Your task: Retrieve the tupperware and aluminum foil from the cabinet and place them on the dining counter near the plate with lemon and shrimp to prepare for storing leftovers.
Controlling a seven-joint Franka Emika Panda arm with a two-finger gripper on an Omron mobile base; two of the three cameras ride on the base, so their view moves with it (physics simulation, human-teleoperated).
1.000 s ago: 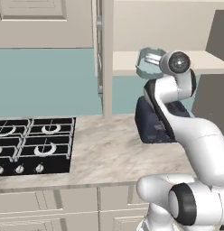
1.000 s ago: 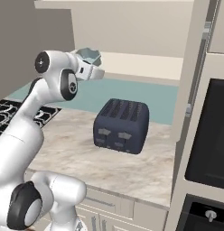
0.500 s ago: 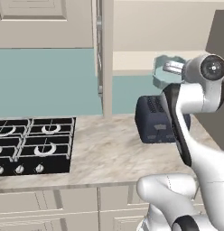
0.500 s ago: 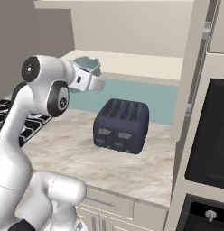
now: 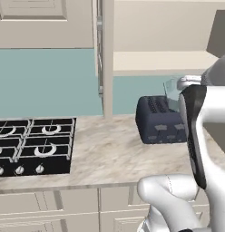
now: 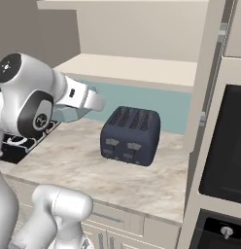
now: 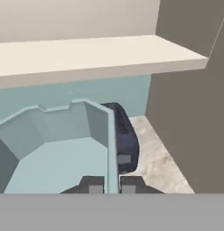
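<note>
My gripper (image 7: 111, 186) is shut on one wall of the tupperware (image 7: 55, 153), a pale blue-grey tub; its fingertips (image 7: 92, 184) pinch the rim from both sides. The tub (image 6: 69, 114) hangs in the air below the hand, left of the toaster and lower than the shelf. In the left base view the tupperware (image 5: 171, 88) shows just left of my arm. The cabinet (image 5: 106, 59) stands open, its pale shelf (image 6: 127, 68) bare. The aluminum foil, the dining counter and the plate with lemon and shrimp are out of view.
A dark navy toaster (image 6: 131, 135) stands on the marble worktop (image 5: 110, 154) under the shelf. A black hob (image 5: 32, 145) lies at the left. A tall unit with a dark oven (image 6: 224, 146) closes off the right side.
The arm has drawn back from the cabinet shelf with the tub, bringing it down and nearer to the base. The grip has stayed shut.
</note>
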